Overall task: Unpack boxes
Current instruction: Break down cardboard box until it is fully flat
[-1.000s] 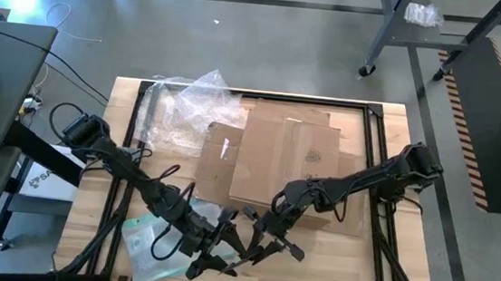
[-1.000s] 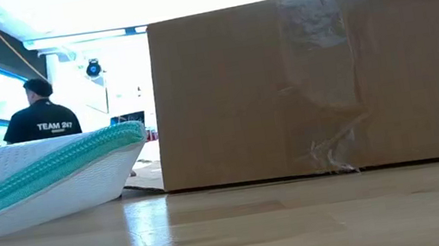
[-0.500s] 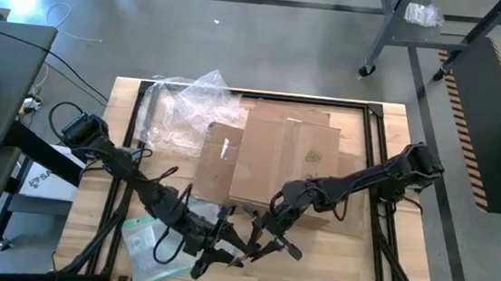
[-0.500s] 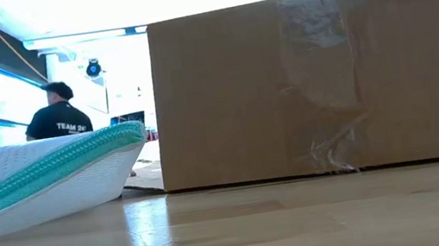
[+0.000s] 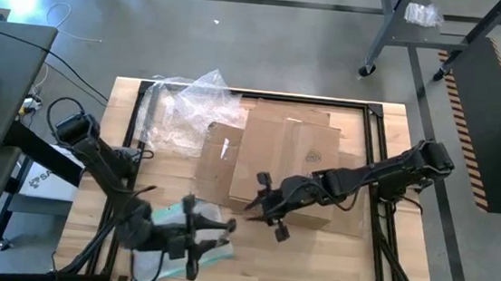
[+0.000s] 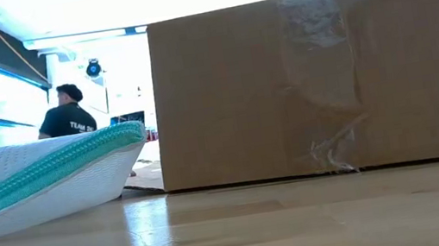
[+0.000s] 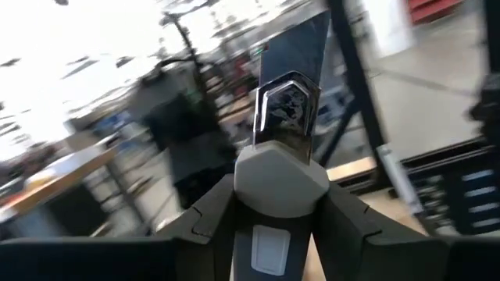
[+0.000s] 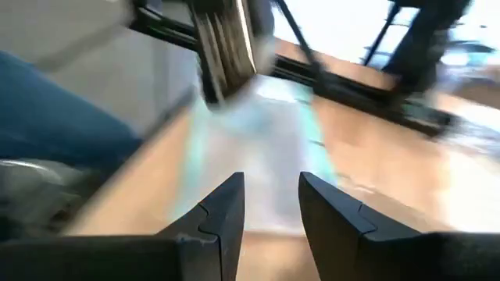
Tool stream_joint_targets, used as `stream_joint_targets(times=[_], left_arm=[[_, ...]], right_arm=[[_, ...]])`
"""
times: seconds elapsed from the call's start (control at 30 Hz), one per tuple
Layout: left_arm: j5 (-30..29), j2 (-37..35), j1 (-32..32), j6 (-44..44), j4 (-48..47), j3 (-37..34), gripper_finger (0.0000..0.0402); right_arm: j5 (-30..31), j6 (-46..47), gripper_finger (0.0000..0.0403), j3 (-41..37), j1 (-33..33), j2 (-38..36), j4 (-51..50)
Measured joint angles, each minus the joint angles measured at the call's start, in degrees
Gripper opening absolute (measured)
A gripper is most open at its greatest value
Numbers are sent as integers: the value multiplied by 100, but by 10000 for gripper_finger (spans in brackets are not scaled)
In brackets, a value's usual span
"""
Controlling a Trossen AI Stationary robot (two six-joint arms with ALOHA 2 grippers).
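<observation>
The plain brown corrugated cardboard box (image 5: 285, 166) sits mid-way on the light wooden surface (image 5: 376, 270), grey floor around. The low view shows a person (image 6: 70, 115) behind the box. The left hand (image 5: 194, 240) grips a silvery item; the right hand (image 5: 267, 217), beside the box, is part-open and empty.

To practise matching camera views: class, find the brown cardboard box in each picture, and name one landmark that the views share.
High view: cardboard box at table centre, top closed.
Low view: fills the right, taped seam facing us.
Left wrist view: not in it.
Right wrist view: too blurred to tell.
Shared landmark: the teal-edged pouch, left of the box, lying under the left pincer in the high view.
</observation>
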Motion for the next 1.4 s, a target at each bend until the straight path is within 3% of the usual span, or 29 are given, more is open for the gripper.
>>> stream_joint_targets(times=[0.1,0.2,0.37,0.47,0.6,0.7,0.83,0.93,1.07,1.1,1.17,1.4], left_arm=[[-992,-37,-313,-32,-41,0,111],[-1441,-94,-598,-76,-52,0,111],[-1631,-146,-780,-288,-55,0,111],[-1627,-146,-774,-361,-57,0,111],[-1579,-146,-743,-437,-61,0,111],[-1417,-146,-683,-511,-61,0,111],[-1233,-146,-587,-604,-70,0,111],[-1153,-146,-522,-664,-89,0,111],[-1130,-146,-470,-681,-99,0,111],[-1114,-145,-454,-696,-107,0,111],[-1090,-142,-434,-797,-118,0,116],[-1332,-142,-475,-1085,-122,0,231]], right_arm=[[727,-37,131,1,68,8,-241],[907,146,175,-84,153,212,-63],[705,111,270,-113,367,1020,1658],[1103,54,307,51,492,1425,2978],[1943,-230,317,420,696,1797,3888],[2436,-491,313,816,847,1897,3920],[2541,-530,286,1176,928,1933,3520],[2556,-487,242,1318,928,1934,3303],[2818,-449,134,1322,950,1931,3146],[2895,-457,119,1322,982,1896,3057],[3059,-422,124,1322,1035,1746,2724],[4643,777,124,1310,1248,535,-261]])
